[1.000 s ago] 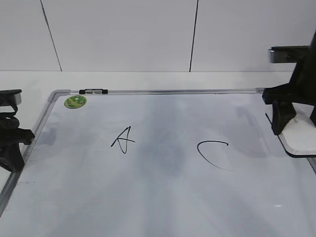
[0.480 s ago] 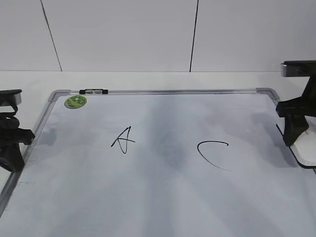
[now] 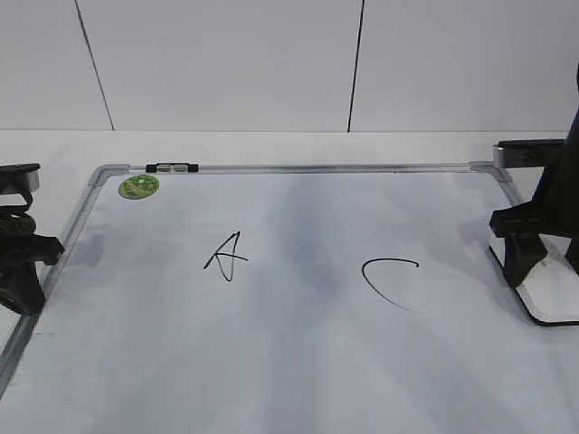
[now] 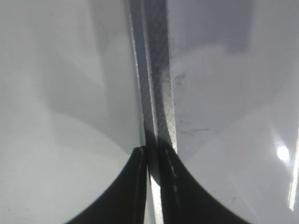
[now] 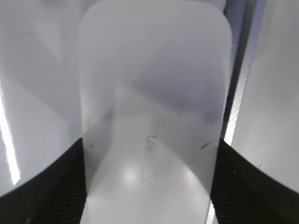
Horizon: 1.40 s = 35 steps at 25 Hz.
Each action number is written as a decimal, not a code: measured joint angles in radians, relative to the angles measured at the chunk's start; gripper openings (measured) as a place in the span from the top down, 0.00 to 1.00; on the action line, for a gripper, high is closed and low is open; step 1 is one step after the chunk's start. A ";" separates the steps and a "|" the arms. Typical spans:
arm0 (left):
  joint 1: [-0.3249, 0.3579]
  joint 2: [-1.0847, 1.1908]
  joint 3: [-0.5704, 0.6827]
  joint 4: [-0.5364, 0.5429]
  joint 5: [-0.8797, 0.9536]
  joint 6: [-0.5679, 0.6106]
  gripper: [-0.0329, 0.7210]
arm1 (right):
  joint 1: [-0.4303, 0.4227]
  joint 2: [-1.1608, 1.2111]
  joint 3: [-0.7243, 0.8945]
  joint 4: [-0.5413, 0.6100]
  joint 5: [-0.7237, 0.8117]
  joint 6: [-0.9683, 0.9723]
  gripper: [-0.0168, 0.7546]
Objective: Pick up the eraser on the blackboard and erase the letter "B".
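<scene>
Our right gripper (image 3: 543, 262) has its fingers clamped on the eraser (image 5: 154, 116) at the blackboard's (image 3: 289, 362) three o'clock edge. No "B" shows between "A" (image 3: 226, 257) and "C" (image 3: 389, 280); drifting could smear "C". Our left gripper (image 4: 152, 186), fingers together, rests at nine o'clock, leaving the middle open.

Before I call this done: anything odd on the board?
Mostly tidy. The blackboard shows only "A" and "C", with a grey smear between them where "B" would sit. The eraser lies at the right edge, between the right tool's fingers.
</scene>
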 joint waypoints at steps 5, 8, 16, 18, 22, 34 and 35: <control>0.000 0.000 0.000 0.000 0.000 0.000 0.90 | 0.000 0.018 -0.002 -0.022 -0.002 -0.009 0.27; 0.000 0.000 0.000 0.000 0.000 0.000 0.90 | 0.000 0.022 -0.002 -0.022 -0.002 -0.009 0.28; 0.000 0.000 0.000 0.000 0.000 0.000 0.90 | 0.000 0.025 -0.004 -0.022 0.002 -0.010 0.25; 0.000 0.000 0.000 0.000 0.000 0.000 0.90 | 0.000 0.027 -0.004 -0.024 0.004 -0.010 0.22; 0.000 0.000 0.000 0.000 0.000 0.000 0.90 | -0.002 0.039 -0.004 -0.014 0.017 -0.013 0.15; 0.000 0.003 -0.005 0.014 0.008 0.014 0.62 | -0.002 0.003 -0.063 0.007 0.045 -0.030 0.14; 0.000 0.005 -0.008 0.015 0.016 0.014 0.52 | -0.002 -0.001 -0.064 0.007 0.048 -0.030 0.14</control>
